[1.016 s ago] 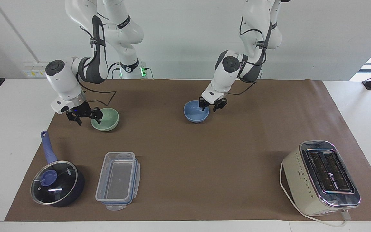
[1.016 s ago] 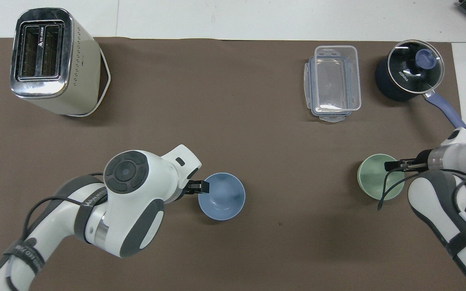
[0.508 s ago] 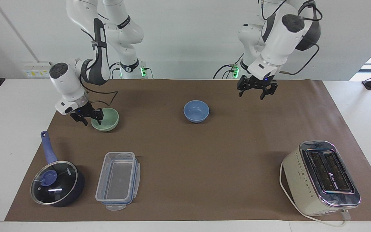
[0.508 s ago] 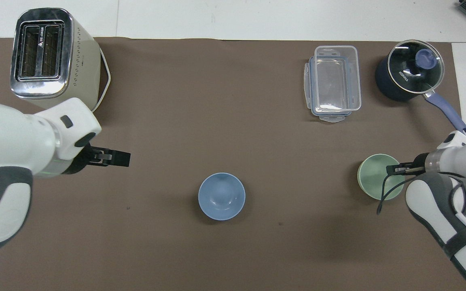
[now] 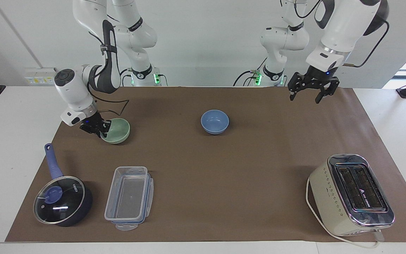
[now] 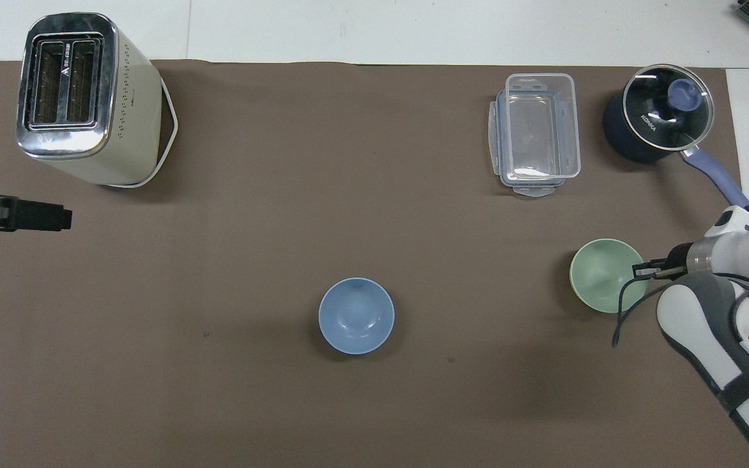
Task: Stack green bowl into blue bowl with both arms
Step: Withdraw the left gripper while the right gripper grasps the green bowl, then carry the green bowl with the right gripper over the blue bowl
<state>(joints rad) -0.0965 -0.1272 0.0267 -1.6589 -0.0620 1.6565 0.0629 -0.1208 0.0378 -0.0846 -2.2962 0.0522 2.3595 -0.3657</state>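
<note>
Right gripper (image 5: pixel 101 129) pinches the green bowl (image 5: pixel 117 131) rim; lift it level toward the blue bowl (image 5: pixel 215 121) while the left gripper (image 5: pixel 310 89) hangs spread.

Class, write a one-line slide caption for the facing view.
Right gripper grips the green bowl rim; left gripper waits, open, raised; blue bowl sits alone.

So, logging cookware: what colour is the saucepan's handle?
Periwinkle blue handle; clearest in the facing view.

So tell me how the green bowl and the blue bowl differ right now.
The green bowl is pale mint; the blue bowl is periwinkle. The right gripper is shut on the green bowl's rim; nothing touches the blue bowl, and the left gripper hangs open, well clear of it. The green bowl sits toward the right arm's end, the blue bowl mid-table. Both are upright, empty, similar in size.
</note>
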